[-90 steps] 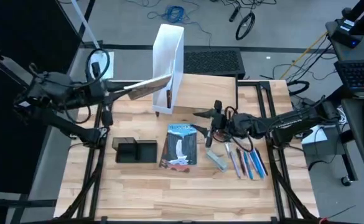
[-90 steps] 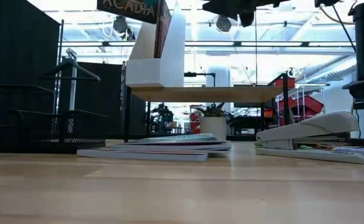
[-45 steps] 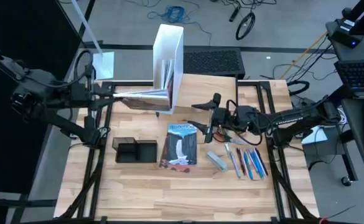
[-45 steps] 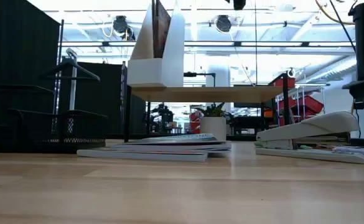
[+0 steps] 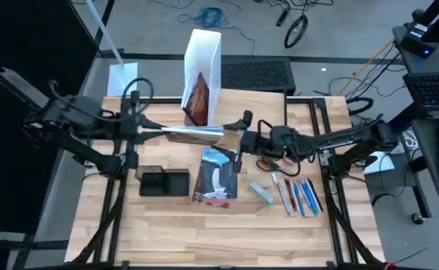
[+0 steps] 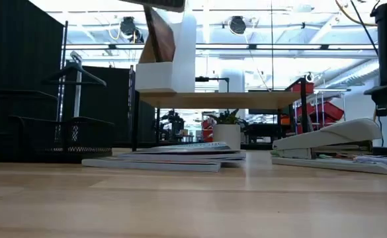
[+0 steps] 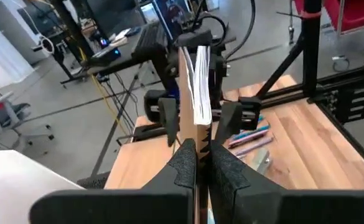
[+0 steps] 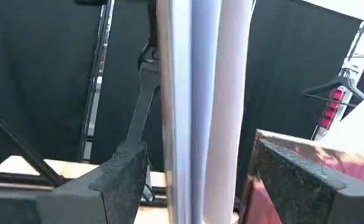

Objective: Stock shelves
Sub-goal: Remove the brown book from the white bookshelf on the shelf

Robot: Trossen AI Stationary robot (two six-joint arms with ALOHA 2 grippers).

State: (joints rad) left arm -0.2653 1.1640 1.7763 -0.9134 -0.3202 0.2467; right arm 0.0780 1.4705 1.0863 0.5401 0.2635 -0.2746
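Fingers [image 7: 183, 167] of the left gripper [image 7: 197, 163] are pressing together on the near edge of a thin stack of white-paged booklets [image 7: 195, 87], seen edge-on in the left wrist view. In the high view the left gripper [image 5: 145, 126] is holding this stack [image 5: 193, 133] upright above the table, in front of the tall white magazine file box [image 5: 205, 56]. The right gripper [image 5: 234, 133] is reaching in from the other side, and its wide-spread fingers [image 8: 122, 180] are standing on either side of the stack's far edge [image 8: 197, 106] without closing on it.

A reddish-brown magazine [image 5: 199, 101] is leaning tilted inside the file box, and it is also showing in the low view [image 6: 159, 36]. The file box is standing on the left end of the low light-wood desk riser with black metal legs [image 6: 246, 99], which is sitting at the far middle of the butcher-block wooden table [image 5: 166, 232].

On the table in front of the riser, a blue-covered magazine pile [image 5: 217, 176] is lying flat, with a small black organizer tray [image 5: 163, 182] just to its left. A grey stapler [image 5: 262, 193] and a row of pens [image 5: 298, 196] are lying to its right.
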